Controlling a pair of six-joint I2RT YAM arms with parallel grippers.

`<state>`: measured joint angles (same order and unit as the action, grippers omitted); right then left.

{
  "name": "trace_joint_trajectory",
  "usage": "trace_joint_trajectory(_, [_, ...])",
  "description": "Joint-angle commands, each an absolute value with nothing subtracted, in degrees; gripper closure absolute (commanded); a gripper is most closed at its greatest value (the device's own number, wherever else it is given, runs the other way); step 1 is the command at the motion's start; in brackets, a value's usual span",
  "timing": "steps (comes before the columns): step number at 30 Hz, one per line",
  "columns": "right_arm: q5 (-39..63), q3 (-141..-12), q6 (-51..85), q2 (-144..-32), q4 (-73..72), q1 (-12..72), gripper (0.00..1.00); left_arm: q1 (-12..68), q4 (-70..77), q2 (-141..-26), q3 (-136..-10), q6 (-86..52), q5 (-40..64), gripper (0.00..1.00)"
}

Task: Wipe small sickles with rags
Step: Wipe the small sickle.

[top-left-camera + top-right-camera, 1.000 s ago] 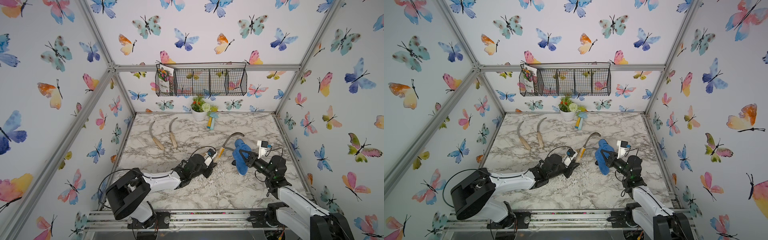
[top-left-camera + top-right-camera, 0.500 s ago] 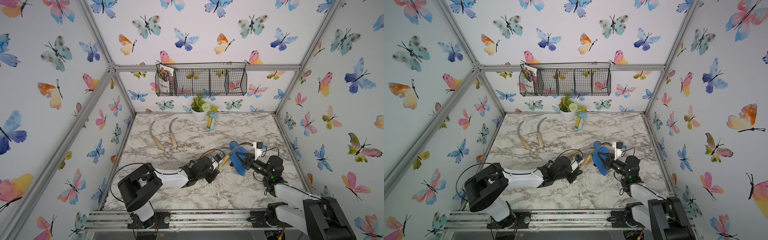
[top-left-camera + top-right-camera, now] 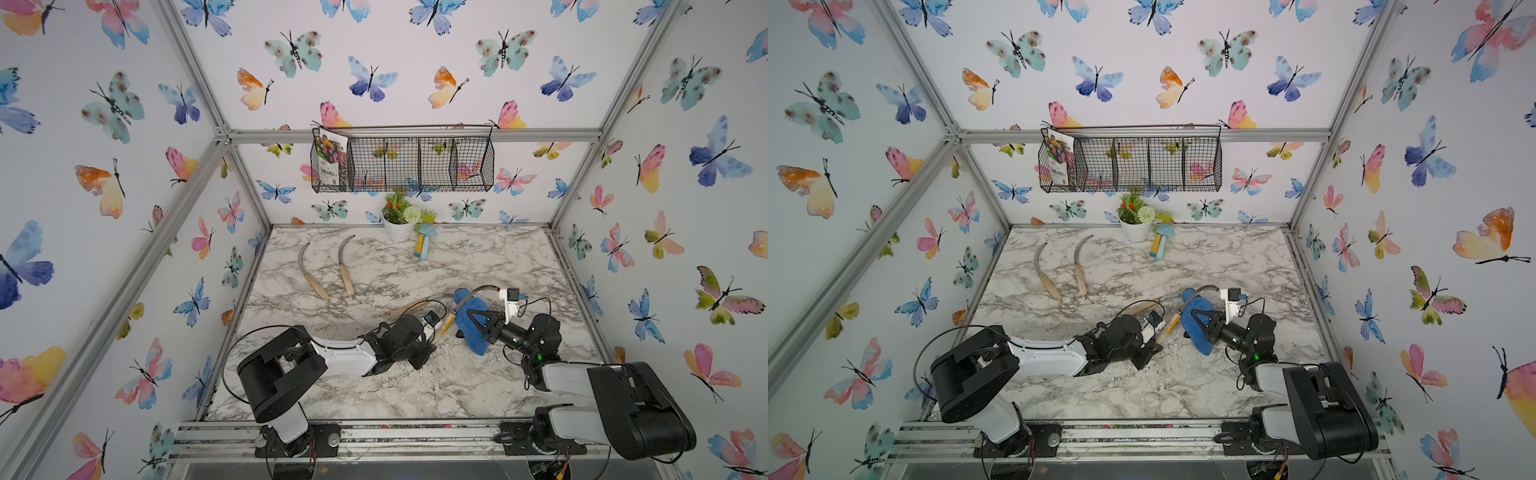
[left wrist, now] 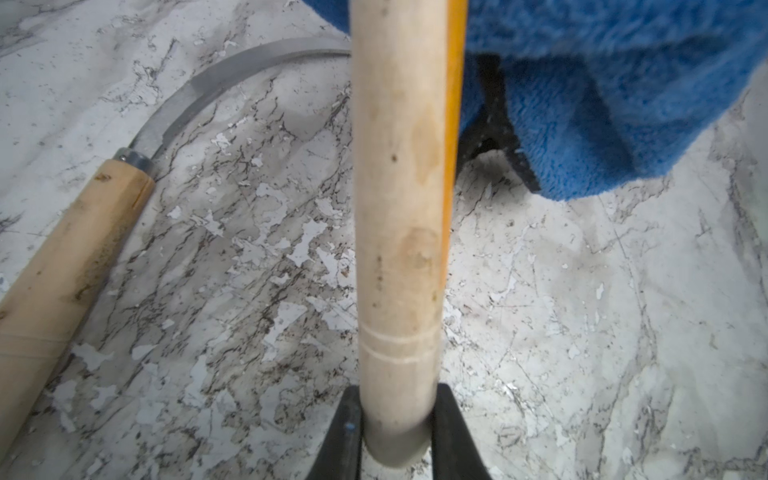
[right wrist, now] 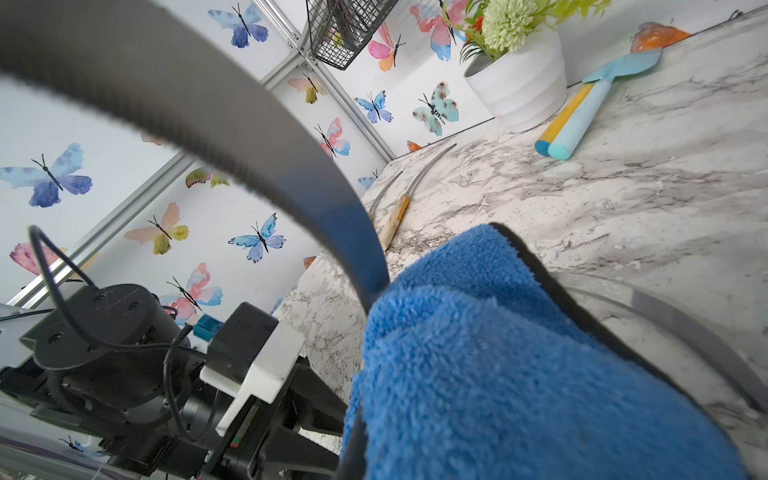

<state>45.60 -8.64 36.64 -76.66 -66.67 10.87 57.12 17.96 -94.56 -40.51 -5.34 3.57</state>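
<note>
The left tool (image 4: 395, 434) is clamped on the butt end of the held sickle (image 4: 398, 216). A black finger presses each side of its pale wooden handle, which bears two scored rings and no writing. In both top views this tool lies low over the marble-patterned desk (image 3: 478, 257), with the handle pointing toward the right arm.

The right tool (image 3: 473, 322) is closed tight on the rag (image 3: 478, 347), a thick blue terry cloth with black edging. The cloth is bunched around the fingers and hangs down to the desk. The grey blade (image 5: 232, 120) arcs up and over and seems to run into the fold of the cloth, though the contact itself is hidden.

A second sickle (image 4: 70, 249) lies flat on the desk just beside the held one. A third sickle (image 3: 309, 272) and a fourth sickle (image 3: 345, 266) lie side by side at the far left of the desk, well apart from both arms.

Against the back wall stand a white flower pot (image 3: 398, 232) and yellow and light-blue toys (image 3: 422, 247). Above them hangs a wire basket (image 3: 457, 166) holding a packet (image 3: 330, 160) printed with flowers. Its writing is too small to read.
</note>
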Motion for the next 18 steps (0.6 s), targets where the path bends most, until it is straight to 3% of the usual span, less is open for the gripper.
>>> trace_joint_trajectory(1, [47.5,-9.3,37.3,-78.8,-72.4,11.9,0.98,57.3,17.9,-95.8,-41.9,-5.1,2.8,1.00])
trace_joint_trajectory(11, [46.0,-13.9,37.6,-81.7,-71.7,11.8,0.98,57.3,18.5,-95.0,-41.3,-5.2,4.9,1.00])
trace_joint_trajectory(18, [48.1,-14.2,37.8,-85.0,-75.6,11.8,0.98,55.8,22.3,-93.4,-39.3,-6.8,14.9,1.00])
